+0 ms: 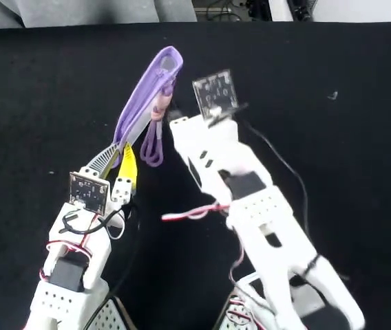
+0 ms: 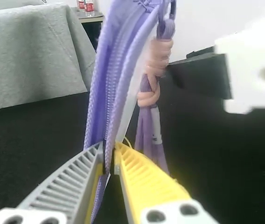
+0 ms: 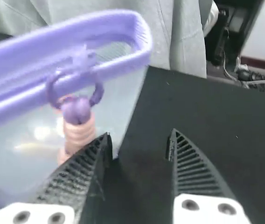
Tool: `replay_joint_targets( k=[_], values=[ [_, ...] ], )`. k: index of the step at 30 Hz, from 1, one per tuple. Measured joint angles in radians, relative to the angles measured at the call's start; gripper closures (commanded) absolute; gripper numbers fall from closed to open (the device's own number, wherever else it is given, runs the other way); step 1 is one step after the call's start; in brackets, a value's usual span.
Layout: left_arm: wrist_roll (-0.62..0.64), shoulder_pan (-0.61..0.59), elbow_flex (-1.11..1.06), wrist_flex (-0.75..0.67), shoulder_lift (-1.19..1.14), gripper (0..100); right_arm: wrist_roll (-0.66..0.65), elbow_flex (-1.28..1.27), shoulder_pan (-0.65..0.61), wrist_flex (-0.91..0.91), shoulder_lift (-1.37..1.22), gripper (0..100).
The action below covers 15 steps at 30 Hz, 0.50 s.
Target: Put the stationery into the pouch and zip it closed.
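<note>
Two fingers, one grey and one yellow, of the left gripper [image 2: 109, 151] are pinched tight on the bottom edge of the purple pouch [image 2: 118, 70], with the fabric squeezed between their tips. In the high view this gripper sits at the near left and holds the pouch [image 1: 144, 96] clear of the black table [image 1: 333, 137], the pouch slanting up and away from it. The zip track runs up the pouch's edge; how far it is closed cannot be told. What lies inside is unclear too, with only faint pale shapes behind the translucent wall [image 3: 30, 130].

A purple pull cord [image 1: 153, 148] hangs from the pouch's upper end, bound with a pink wrap [image 3: 79, 133]. The right gripper [image 3: 139, 137] is just beside that wrap, its black jaws part open with nothing between them and one fingertip close to the pouch wall.

Red-and-white wires [image 1: 188, 213] trail between the two arms. A grey cloth [image 2: 30, 56] hangs beyond the table's far edge.
</note>
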<state>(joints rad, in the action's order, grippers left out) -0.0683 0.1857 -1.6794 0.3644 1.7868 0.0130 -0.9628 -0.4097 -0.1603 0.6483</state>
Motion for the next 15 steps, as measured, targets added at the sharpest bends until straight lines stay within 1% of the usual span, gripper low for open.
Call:
replay_joint_targets(
  k=[4,15],
  values=[
    [0.000,0.000,0.000,0.000,0.000,97,0.000,-0.038,-0.029,0.000,0.084,80.7],
    [0.000,0.000,0.000,0.000,0.000,97,0.000,-0.057,-0.057,-0.006,0.086,80.7]
  ],
)
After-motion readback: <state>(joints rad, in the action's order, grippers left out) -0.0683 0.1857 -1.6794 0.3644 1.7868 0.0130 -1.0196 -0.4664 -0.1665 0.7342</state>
